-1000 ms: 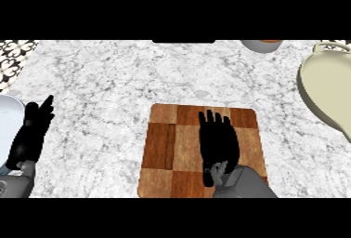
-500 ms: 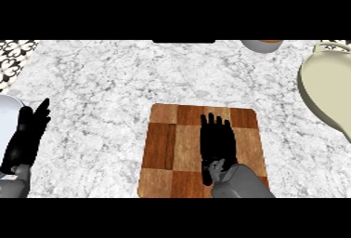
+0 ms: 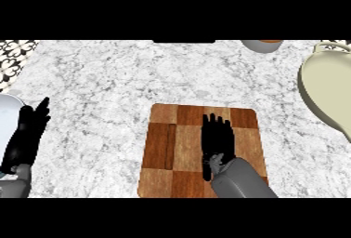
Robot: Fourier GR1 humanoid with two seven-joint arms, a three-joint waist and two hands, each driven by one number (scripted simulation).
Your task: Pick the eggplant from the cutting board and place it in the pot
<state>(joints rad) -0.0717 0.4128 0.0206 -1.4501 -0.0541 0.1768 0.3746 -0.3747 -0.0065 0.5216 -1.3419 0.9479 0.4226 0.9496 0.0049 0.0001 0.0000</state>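
On the marble tabletop [image 3: 123,74] lies a wooden checkered board [image 3: 171,148], and the right hand [image 3: 218,139] rests flat over its right half, fingers straight and released. No eggplant shows; whether it lies under that hand cannot be told. A cream pot [image 3: 326,93] stands at the right edge, well apart from the board. At the left edge the left hand [image 3: 27,135] rests open, fingers straight.
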